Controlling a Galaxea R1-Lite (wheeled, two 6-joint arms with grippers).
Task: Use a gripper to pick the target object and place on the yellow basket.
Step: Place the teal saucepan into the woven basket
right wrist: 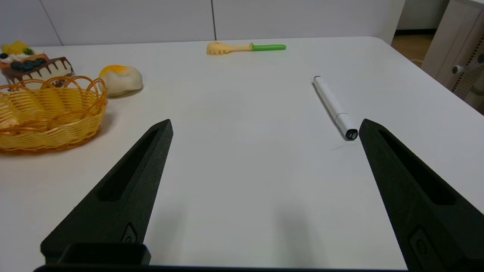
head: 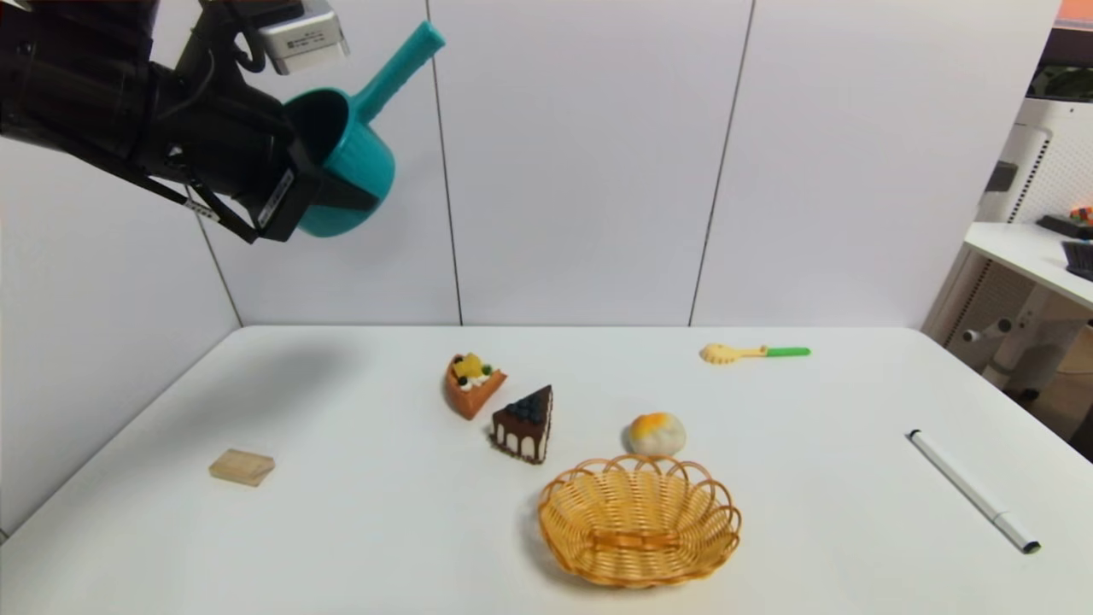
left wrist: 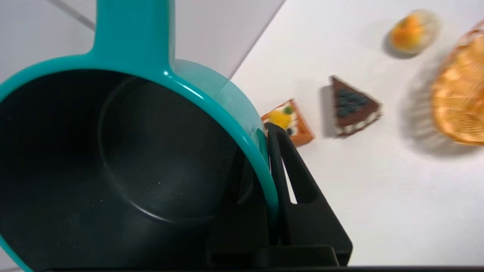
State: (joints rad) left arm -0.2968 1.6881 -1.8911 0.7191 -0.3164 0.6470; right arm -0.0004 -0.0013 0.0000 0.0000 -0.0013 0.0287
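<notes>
- Teal saucepan held high over the counter's far-left side; left tool clamped on its rim wall, one finger inside, one outside.
- Handle points up and away from the tool.
- Yellow basket sits well below, toward the right-front; judged: carry that way, then lower.
- Right tool spread wide, holding nothing, low over white counter.
- Plain white wall panels behind.

Bulky black left arm, looped black cables, small silver box on wrist, white labels near jaws, right gripper with matte black pointed slotted fingers
</notes>
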